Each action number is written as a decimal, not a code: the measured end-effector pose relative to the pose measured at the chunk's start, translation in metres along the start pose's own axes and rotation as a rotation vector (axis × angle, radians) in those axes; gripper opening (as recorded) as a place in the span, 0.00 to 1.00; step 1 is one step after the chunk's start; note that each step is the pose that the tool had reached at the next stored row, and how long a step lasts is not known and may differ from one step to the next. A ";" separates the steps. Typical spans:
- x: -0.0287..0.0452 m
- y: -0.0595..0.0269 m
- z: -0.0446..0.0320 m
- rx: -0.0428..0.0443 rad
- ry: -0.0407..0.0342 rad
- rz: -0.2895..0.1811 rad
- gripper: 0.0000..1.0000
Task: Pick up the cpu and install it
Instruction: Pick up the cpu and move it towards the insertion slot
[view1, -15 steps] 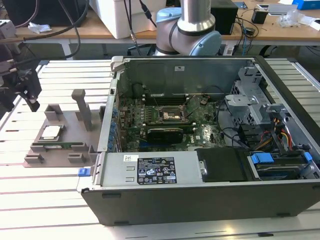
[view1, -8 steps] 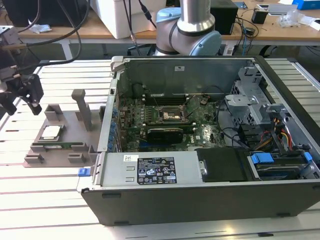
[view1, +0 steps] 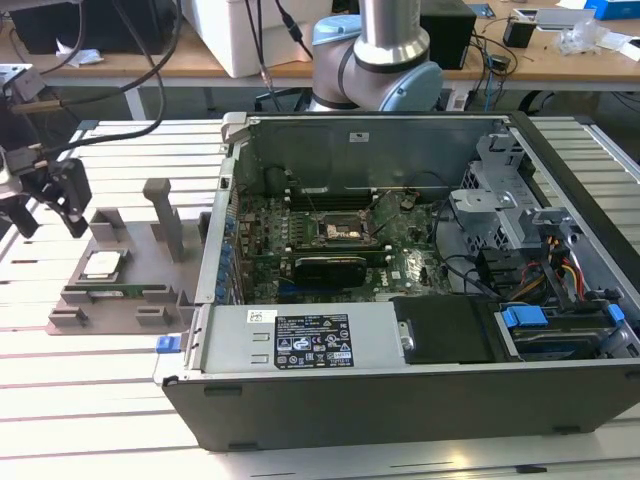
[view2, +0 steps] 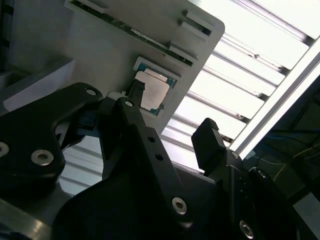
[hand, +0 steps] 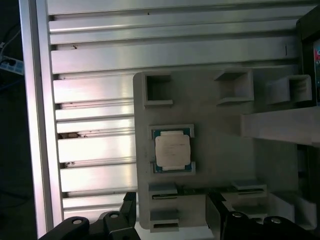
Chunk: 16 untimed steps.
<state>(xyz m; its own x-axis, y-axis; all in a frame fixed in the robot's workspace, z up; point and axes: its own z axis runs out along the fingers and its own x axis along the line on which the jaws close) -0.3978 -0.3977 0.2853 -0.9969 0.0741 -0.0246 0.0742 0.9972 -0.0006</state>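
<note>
The cpu is a small square chip with a silvery top, lying flat in a recess of the grey holder block on the slatted table, to the exterior view's left of the open computer case. It also appears in both wrist views, cpu and cpu. My gripper hangs open above the table, up and to the exterior view's left of the chip, with nothing between its black fingers. The black cpu socket sits in the middle of the motherboard inside the case.
A long green memory stick lies in a slot of the holder block, and grey posts stand up from it. The case wall rises just to the exterior view's right of the block. Drive cages and cables crowd the case's far side.
</note>
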 end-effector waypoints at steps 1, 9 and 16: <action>0.0000 0.0000 0.0012 0.0000 0.0000 0.000 0.66; 0.0003 0.0000 0.0123 0.0000 0.0000 0.000 0.66; 0.0006 0.0000 0.0236 0.0000 0.0000 0.000 0.66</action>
<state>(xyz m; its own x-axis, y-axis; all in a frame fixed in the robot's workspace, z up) -0.3978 -0.3977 0.2617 -0.9969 0.0741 -0.0246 0.0741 0.9972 -0.0006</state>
